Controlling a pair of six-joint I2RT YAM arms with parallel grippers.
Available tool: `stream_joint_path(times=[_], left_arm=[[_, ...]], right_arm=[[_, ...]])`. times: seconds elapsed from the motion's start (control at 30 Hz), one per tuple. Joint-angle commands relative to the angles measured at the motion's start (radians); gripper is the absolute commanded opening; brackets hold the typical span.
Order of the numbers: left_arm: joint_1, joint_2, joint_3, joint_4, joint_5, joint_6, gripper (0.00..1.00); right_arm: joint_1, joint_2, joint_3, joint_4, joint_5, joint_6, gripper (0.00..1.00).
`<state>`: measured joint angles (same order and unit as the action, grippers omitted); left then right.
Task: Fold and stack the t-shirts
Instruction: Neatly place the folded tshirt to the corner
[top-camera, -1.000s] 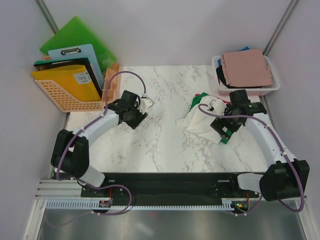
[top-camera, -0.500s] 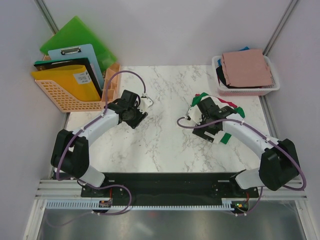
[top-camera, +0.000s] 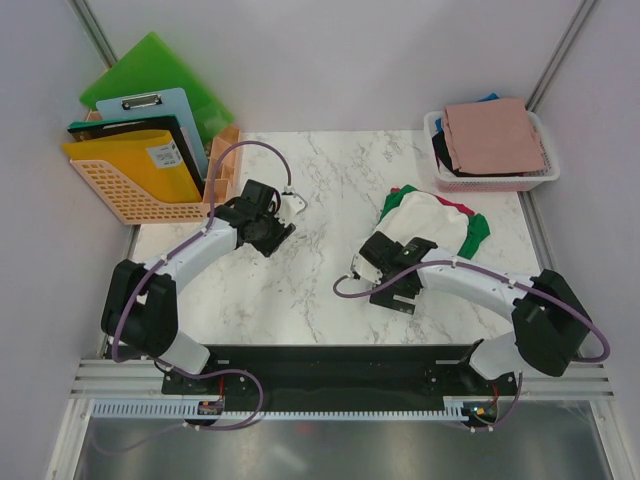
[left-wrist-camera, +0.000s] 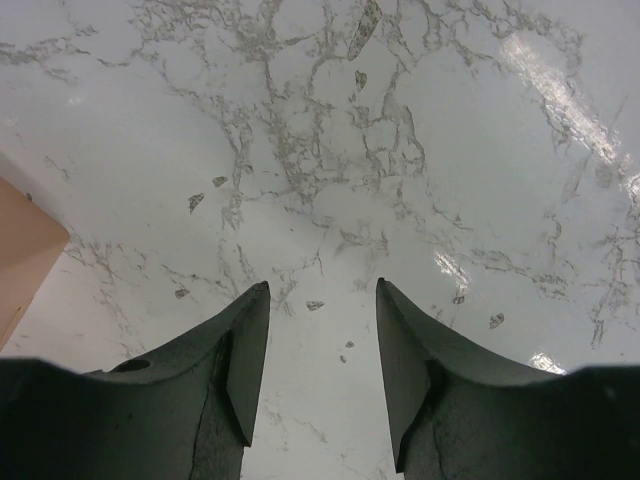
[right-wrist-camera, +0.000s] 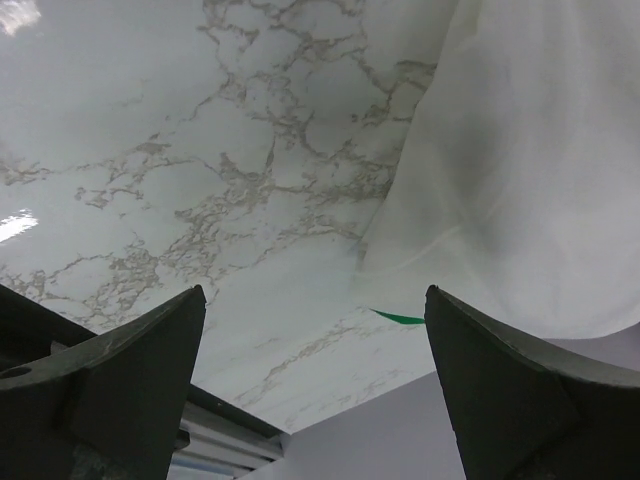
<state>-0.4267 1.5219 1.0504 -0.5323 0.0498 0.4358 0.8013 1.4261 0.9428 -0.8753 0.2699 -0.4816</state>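
A cream-white t-shirt (top-camera: 432, 224) lies crumpled on the marble table (top-camera: 330, 180) at the right, with a green t-shirt (top-camera: 478, 232) and a strip of red under its far and right edges. A folded dusty-pink t-shirt (top-camera: 493, 135) tops the pile in the white basket (top-camera: 545, 176). My right gripper (top-camera: 388, 272) hovers just in front of the white shirt, wide open and empty. In the right wrist view the white t-shirt (right-wrist-camera: 530, 170) fills the right side beyond that gripper (right-wrist-camera: 315, 290), with a green sliver (right-wrist-camera: 400, 318) below it. My left gripper (top-camera: 268, 232) (left-wrist-camera: 322, 288) stands open over bare marble.
An orange file basket (top-camera: 118, 196) with a yellow folder, clipboards and a green board (top-camera: 150, 68) stands at the back left, and a tan wooden holder (top-camera: 222, 165) (left-wrist-camera: 20, 262) sits beside it near my left gripper. Pale grey walls close in the table.
My right arm has swung left off the shirt pile to its front edge. The white shirt now lies uncovered and spread flatter. The left arm has not moved.
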Motion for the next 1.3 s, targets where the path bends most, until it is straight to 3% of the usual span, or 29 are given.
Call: stream_joint_path(times=[0.0,0.33,0.8,0.97,1.0,1.07,1.13,1.2,1.23,1.27], left_arm=[[0.003,-0.04,0.0,0.017,-0.011,0.0,0.54],[0.003,-0.08,-0.046,0.031,-0.019,0.011,0.54],[0.003,-0.075,-0.044,0.031,-0.016,0.015,0.54],[0.003,-0.063,-0.033,0.028,-0.007,0.011,0.54],[0.003,-0.071,-0.035,0.026,-0.008,0.014,0.54],[0.003,-0.078,-0.038,0.025,-0.011,0.015,0.54],[0.003,-0.094,-0.044,0.023,-0.01,0.017,0.54],[0.003,-0.1,-0.052,0.023,-0.004,0.017,0.54],[0.003,-0.103,-0.052,0.022,0.001,0.014,0.54],[0.003,-0.104,-0.053,0.022,0.004,0.015,0.54]], right_arm=[[-0.002,0.036,-0.022,0.024,0.081,0.037,0.98],[-0.001,0.096,-0.042,0.248,0.401,0.112,0.98],[-0.004,0.115,-0.076,0.251,0.402,0.114,0.98],[-0.014,0.246,-0.125,0.321,0.463,0.124,0.97],[-0.019,0.264,-0.127,0.32,0.451,0.127,0.92],[-0.019,0.3,-0.124,0.322,0.453,0.143,0.71],[-0.019,0.309,-0.116,0.32,0.451,0.152,0.41],[-0.017,0.309,-0.105,0.314,0.468,0.155,0.25],[-0.019,0.309,-0.102,0.311,0.477,0.156,0.07],[-0.017,0.306,-0.101,0.309,0.485,0.156,0.07]])
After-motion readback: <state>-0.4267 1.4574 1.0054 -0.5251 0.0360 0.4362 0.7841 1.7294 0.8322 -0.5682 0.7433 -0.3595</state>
